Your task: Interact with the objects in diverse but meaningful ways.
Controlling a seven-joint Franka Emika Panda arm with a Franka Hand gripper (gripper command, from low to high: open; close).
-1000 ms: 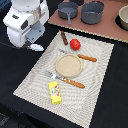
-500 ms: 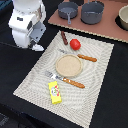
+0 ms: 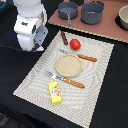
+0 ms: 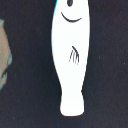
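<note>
Jaws first: I cannot tell how they stand, since the gripper (image 3: pixel 38 48) is only partly visible under the white arm body at the exterior view's left, over the dark table (image 3: pixel 15 70) just off the mat's edge. From my wrist feed I see a white oblong piece (image 4: pixel 70 55) filling the middle of the picture, fish-shaped, with a dark curved line and a small fin mark drawn on it, lying against a dark surface; no fingertips show there, but it is not gripped.

Moving rightward in the exterior view, the striped placemat (image 3: pixel 35 82) lies on the table. Near its front edge sits the yellow packet with red print (image 3: pixel 55 92), flat and apart from everything else. Beside it a wooden-handled fork (image 3: pixel 67 80) lies just in front of the round tan plate (image 3: pixel 68 64). Behind the plate, the dark brown stick (image 3: pixel 64 38) lies near the red ball (image 3: pixel 75 44), close but not clearly touching. A wooden-handled knife (image 3: pixel 85 57) rests just behind the plate, its handle reaching off to the right. Two grey pots (image 3: pixel 80 11) stand on the brown board (image 3: pixel 107 31) at the back.
</note>
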